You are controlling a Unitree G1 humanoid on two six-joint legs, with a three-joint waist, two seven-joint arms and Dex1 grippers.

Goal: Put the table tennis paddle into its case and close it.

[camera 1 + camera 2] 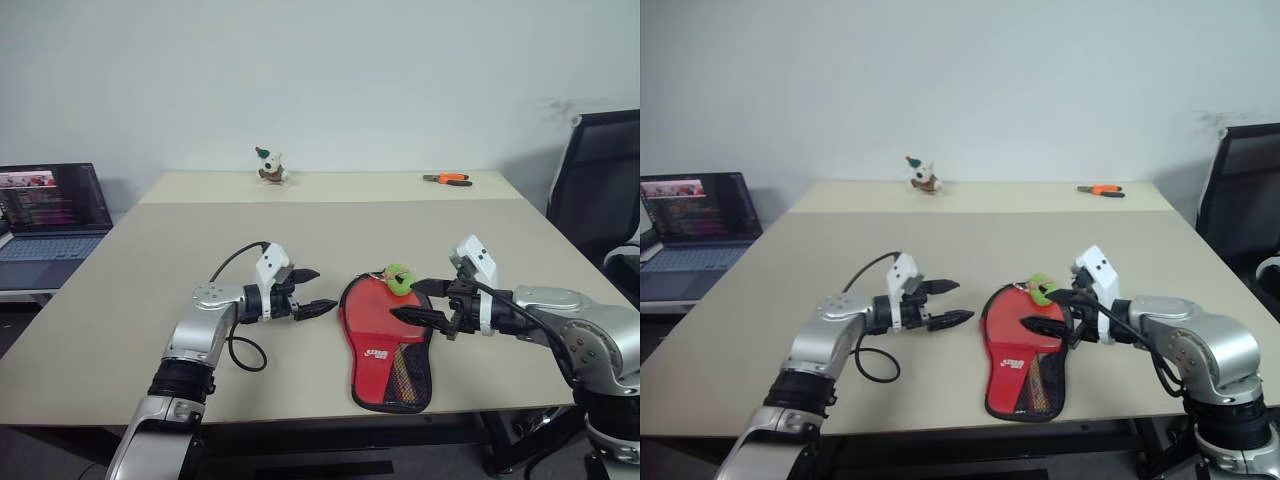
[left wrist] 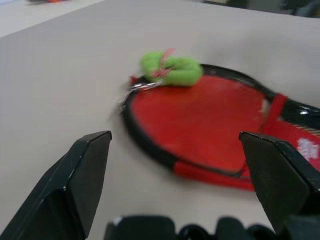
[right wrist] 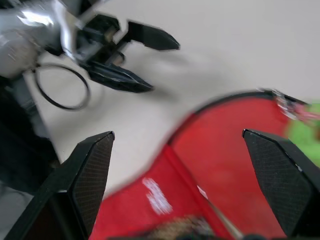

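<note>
Both grippers, left gripper (image 1: 308,291) and right gripper (image 1: 413,303), hang spread and empty beside the case (image 1: 388,345); its flap looks unzipped, so a careless nudge may skew the paddle inside.

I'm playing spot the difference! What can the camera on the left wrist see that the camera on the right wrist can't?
Left wrist view alone: the whole green ring tag, and the left tool's fingers up close.
Right wrist view alone: the left tool from outside, open, with its looped black cable, and the right tool, open.
Both: the red-faced case on the beige table.
</note>
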